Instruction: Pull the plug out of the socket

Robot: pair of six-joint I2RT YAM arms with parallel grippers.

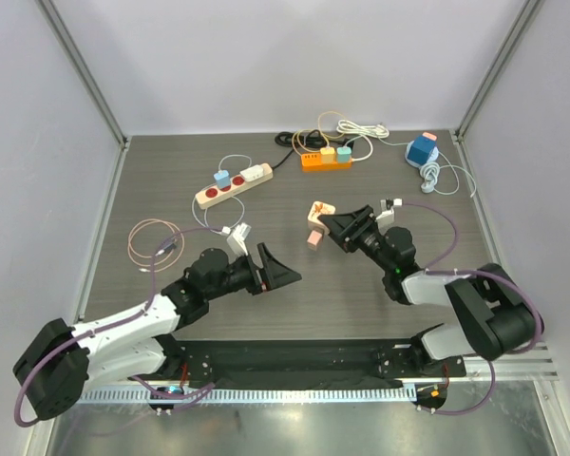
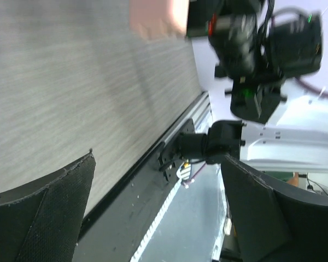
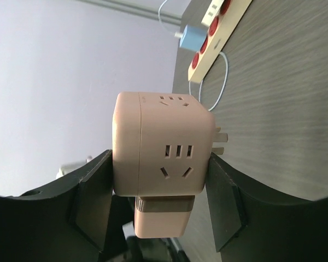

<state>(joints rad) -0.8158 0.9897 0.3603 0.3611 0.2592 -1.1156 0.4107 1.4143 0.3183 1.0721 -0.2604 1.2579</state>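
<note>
The right fingers (image 3: 225,203) clamp the pink plastic cube socket (image 3: 164,147), and its short pink plug (image 3: 161,219) points out toward the wide-open left fingers (image 2: 49,210).

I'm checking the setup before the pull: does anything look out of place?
Only the pink cube socket: it sits clamped in the right gripper, prongs bare, the matching plug seated in one face. The left gripper is open, holding nothing.

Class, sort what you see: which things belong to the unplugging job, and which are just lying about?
In the job: pink cube socket, pink plug in it, right gripper, left gripper.
Lying about: cream power strip, orange power strip, blue cube adapter.
</note>
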